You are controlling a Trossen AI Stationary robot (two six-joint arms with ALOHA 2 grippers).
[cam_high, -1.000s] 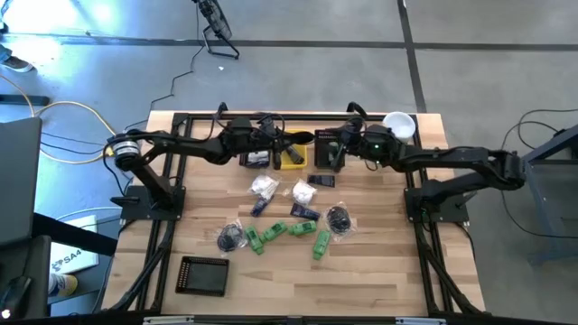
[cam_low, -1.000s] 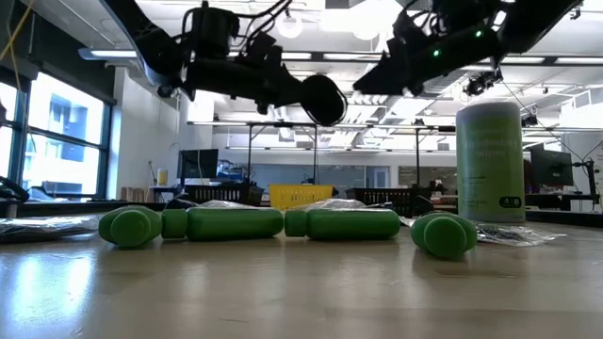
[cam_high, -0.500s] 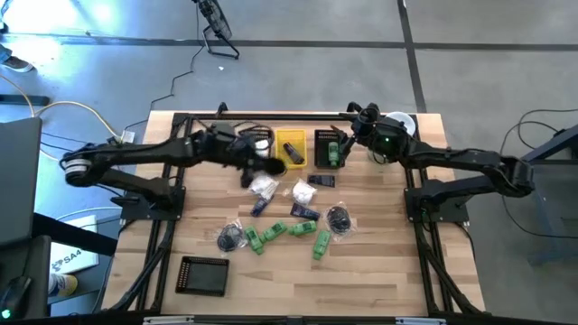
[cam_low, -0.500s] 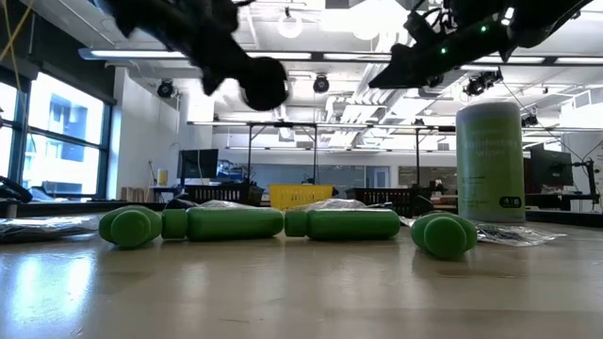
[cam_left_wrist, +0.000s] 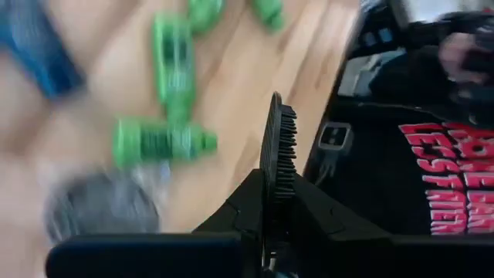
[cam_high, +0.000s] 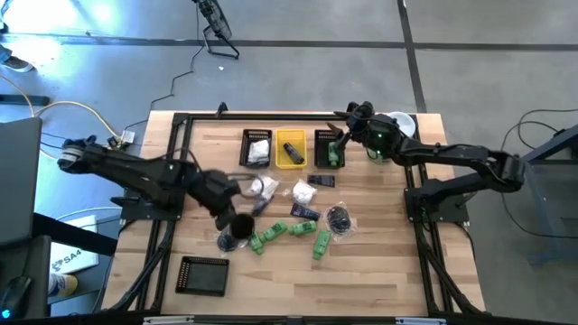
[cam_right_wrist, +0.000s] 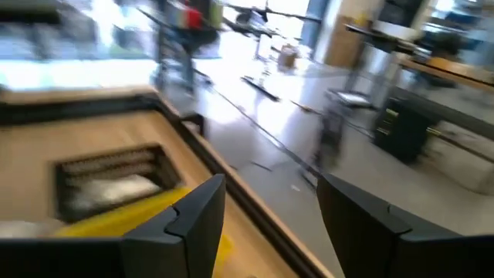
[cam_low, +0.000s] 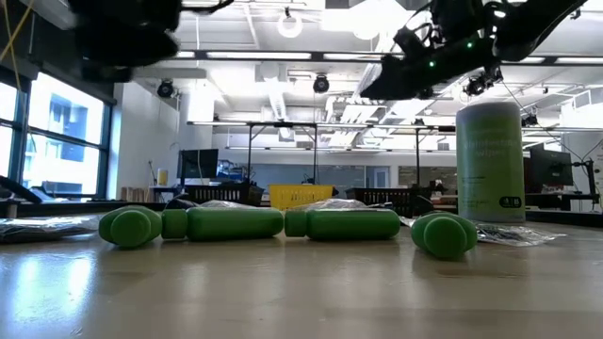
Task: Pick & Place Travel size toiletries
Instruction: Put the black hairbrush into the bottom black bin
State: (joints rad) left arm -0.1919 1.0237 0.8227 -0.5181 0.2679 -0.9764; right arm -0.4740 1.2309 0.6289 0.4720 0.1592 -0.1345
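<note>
Loose travel size toiletries lie mid-table: green bottles (cam_high: 269, 235) (cam_low: 236, 223), white packets (cam_high: 265, 187), blue tubes (cam_high: 304, 212) and black round pieces (cam_high: 339, 218). At the far side stand three bins. The left black bin (cam_high: 257, 147) holds a white packet, the yellow bin (cam_high: 291, 149) a dark item, and the right black bin (cam_high: 327, 147) a green bottle. My left gripper (cam_high: 242, 224) (cam_left_wrist: 278, 154) is shut and hangs above a black round piece (cam_high: 228, 239). My right gripper (cam_high: 348, 126) (cam_right_wrist: 266, 224) is open, with nothing between its fingers, above the right black bin's far end.
A big pale-green cylinder with a white lid (cam_high: 398, 124) (cam_low: 489, 160) stands at the far right corner. A black ribbed tray (cam_high: 202, 275) lies near the front left. Bare wood (cam_high: 361, 280) lies along the near edge and front right.
My left gripper has swung from over the far bins toward the near left, rolling its wrist as it went, and now hangs over the loose items, still shut. My right gripper has drawn a little toward the far edge above the right black bin.
</note>
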